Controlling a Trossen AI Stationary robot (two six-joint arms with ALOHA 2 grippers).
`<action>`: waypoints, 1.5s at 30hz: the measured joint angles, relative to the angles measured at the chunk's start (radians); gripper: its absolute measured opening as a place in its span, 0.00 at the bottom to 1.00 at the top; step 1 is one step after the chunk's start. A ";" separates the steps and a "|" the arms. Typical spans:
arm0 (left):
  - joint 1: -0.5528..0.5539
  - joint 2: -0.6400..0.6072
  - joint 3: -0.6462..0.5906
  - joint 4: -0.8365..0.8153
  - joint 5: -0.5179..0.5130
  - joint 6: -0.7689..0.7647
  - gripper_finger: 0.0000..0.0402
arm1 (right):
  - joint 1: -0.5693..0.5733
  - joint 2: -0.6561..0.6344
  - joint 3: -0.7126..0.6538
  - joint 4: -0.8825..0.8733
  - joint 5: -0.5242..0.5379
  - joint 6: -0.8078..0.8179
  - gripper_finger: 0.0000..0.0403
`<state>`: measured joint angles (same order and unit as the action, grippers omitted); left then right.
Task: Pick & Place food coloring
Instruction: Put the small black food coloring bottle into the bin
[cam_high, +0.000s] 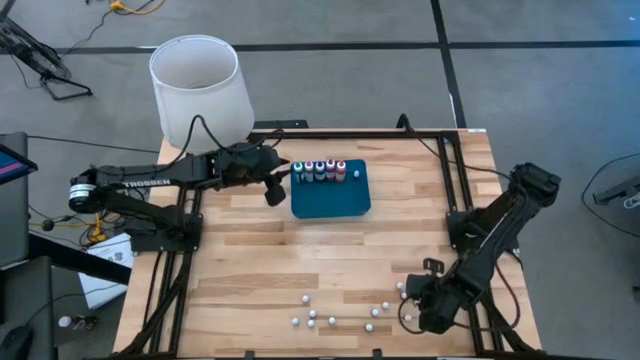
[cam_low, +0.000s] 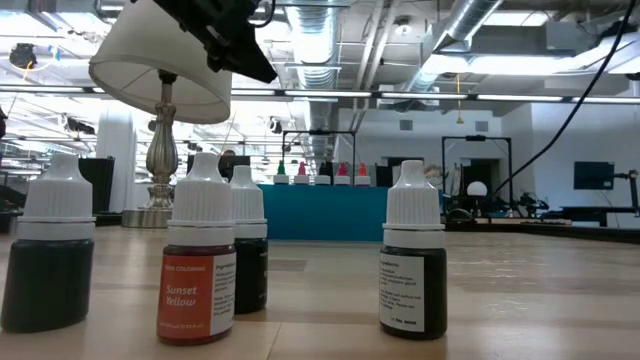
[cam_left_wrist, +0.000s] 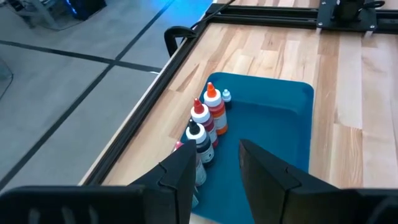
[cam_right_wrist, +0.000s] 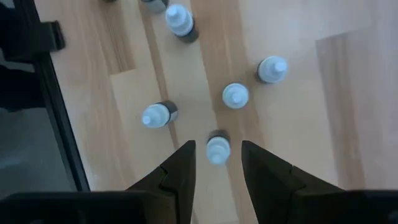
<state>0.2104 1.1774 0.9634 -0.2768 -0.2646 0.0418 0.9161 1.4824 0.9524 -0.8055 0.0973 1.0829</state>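
Observation:
A dark teal tray (cam_high: 335, 200) lies at the table's far middle. A row of food coloring bottles (cam_high: 318, 170) (cam_left_wrist: 205, 124) stands along its far edge. Several more bottles (cam_high: 330, 320) (cam_low: 195, 270) stand loose on the wood near the front edge. My left gripper (cam_high: 275, 193) (cam_left_wrist: 214, 165) hangs open above the tray's left end, slanting down, nothing between its fingers. My right gripper (cam_high: 412, 300) (cam_right_wrist: 217, 157) points down, open, over the loose bottles at the near right. One small white-capped bottle (cam_right_wrist: 217, 148) stands below the gap between its fingers, untouched.
A white lamp shade (cam_high: 197, 85) stands beyond the far left corner, behind my left arm. Black frame rails (cam_high: 450, 150) run along the table's far, left and right sides. Bare wood (cam_high: 300, 260) lies between the tray and the loose bottles.

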 joint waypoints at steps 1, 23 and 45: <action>0.000 0.000 0.000 0.000 0.000 0.000 0.28 | 0.000 0.010 0.000 0.005 -0.008 0.001 0.29; 0.000 0.000 0.000 0.002 0.002 -0.023 0.28 | 0.006 0.110 -0.012 0.005 -0.041 -0.008 0.29; 0.000 0.000 0.000 -0.001 0.001 -0.034 0.28 | 0.006 0.110 -0.013 0.027 -0.047 -0.009 0.18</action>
<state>0.2104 1.1774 0.9634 -0.2775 -0.2636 0.0075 0.9226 1.5921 0.9394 -0.7785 0.0498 1.0740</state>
